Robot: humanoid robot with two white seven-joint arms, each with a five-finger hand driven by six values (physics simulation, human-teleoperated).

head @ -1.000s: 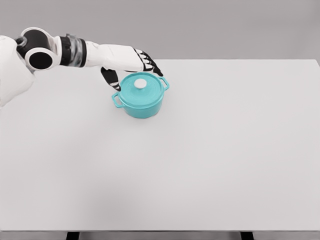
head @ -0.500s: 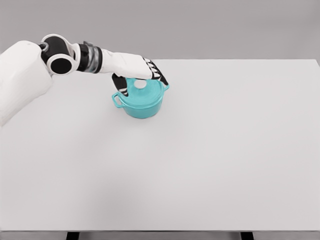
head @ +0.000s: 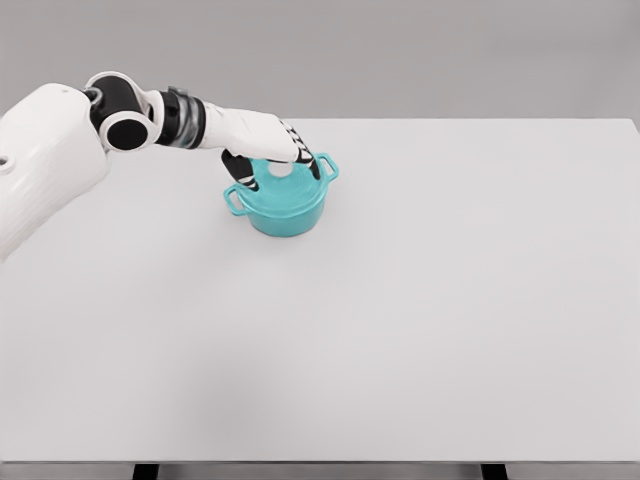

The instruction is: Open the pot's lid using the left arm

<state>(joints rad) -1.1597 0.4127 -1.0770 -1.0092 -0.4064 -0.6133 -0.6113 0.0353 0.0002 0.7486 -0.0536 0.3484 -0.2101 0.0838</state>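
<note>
A teal pot (head: pixel 284 212) with two side handles stands on the white table (head: pixel 420 300), left of the middle toward the back. Its teal lid (head: pixel 292 190) sits in place on the pot. My left hand (head: pixel 279 166) is right on top of the lid, the arm coming in from the upper left. The thumb is down on the left side and the fingers (head: pixel 311 163) are curled down on the right. They close around the white knob (head: pixel 283 173), which shows only partly between them. My right arm is out of sight.
The pot's handles stick out at the lower left (head: pixel 235 198) and the upper right (head: pixel 328 164). The table's front edge runs along the bottom of the picture.
My left hand came forward from behind the pot to over the lid. It then lowered, and its fingers curled in around the knob. The pot and lid have not moved.
</note>
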